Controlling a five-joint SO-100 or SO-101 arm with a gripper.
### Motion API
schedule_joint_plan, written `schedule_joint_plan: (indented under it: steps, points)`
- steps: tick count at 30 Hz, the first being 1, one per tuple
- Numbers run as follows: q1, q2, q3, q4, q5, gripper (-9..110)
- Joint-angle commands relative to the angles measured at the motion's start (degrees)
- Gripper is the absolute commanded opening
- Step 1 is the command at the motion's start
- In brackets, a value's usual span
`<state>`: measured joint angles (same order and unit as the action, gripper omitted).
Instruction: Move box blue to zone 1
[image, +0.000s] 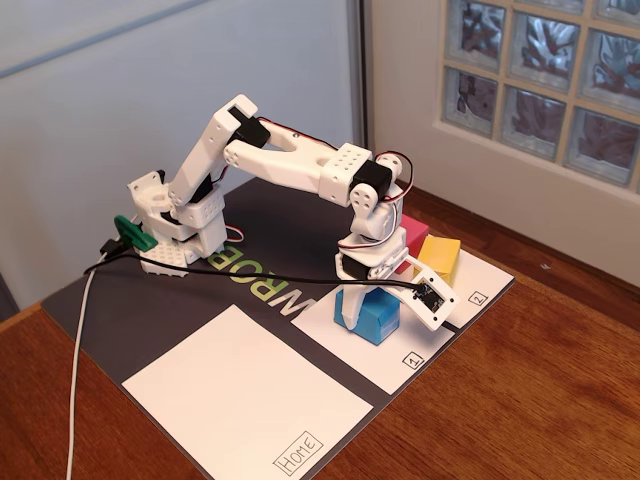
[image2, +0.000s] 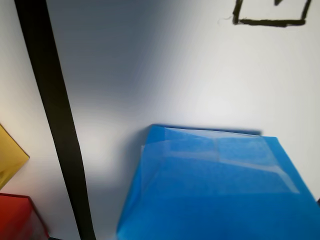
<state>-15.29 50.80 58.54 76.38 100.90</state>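
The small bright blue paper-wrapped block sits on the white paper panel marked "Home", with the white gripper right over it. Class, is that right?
Not quite. The fixed view shows the small bright blue paper-wrapped block on the white paper panel marked "1", not on the "Home" panel. The white gripper is indeed right over it.

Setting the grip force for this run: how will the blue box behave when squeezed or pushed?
The blue box shows folded paper seams, so it is probably light and may dent. Its wrap looks glossy, so fingers might slip. Flat faces resting on zone 1 suggest it would slide rather than roll.
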Motion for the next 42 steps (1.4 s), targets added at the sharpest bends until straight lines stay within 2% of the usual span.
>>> schedule_joint_plan:
  steps: [1, 3, 7, 23, 42]
  points:
    - [-0.88, 0.18, -2.99, -0.53, 0.18, 4]
    - [-0.88, 0.18, -2.99, -0.53, 0.18, 6]
    - [-0.88, -0.18, -2.99, -0.44, 0.0, 19]
    - [-0.53, 2.99, -2.99, 0.53, -0.09, 40]
    - [-2.9, 13.71, -2.99, 4.13, 2.64, 44]
